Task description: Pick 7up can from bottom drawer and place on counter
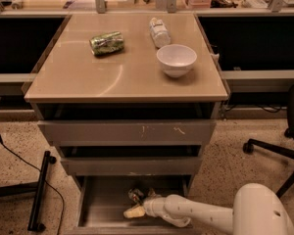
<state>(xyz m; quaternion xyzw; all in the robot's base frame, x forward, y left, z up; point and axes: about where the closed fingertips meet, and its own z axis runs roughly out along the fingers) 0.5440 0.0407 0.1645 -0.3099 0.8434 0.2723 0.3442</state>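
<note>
**Gripper low in the open bottom drawer, beside the 7up can**

The bottom drawer (104, 208) of the grey cabinet stands pulled out, its plain grey floor showing. The 7up can (135, 195) lies inside it, towards the middle and near the back, small and dim, with a glint of metal at one end. It is still in the drawer and not on the bench (122, 80).

The white arm (196, 213) reaches in from the lower right, coming off the rounded white body (264, 212) at the corner of the view. The gripper (136, 204) sits at the end of the arm, low over the drawer floor and right up against the can, with a pale yellowish tip showing just in front of the can. The gripper is open, not closed on the can.

Above, the middle drawer (132, 166) and the top drawer (127, 131) are each pulled out a little, the top one further.

On the glossy tan bench lie three things, well apart from the arm:
- a dark green can (107, 43) on its side, at the back left;
- a clear plastic bottle (160, 32), also lying down, at the back right;
- a white bowl (176, 59) standing upright, just in front of the bottle.

On the speckled floor, a black cable (10, 151) trails at the left and the legs of an office chair (272, 150) show at the right.
</note>
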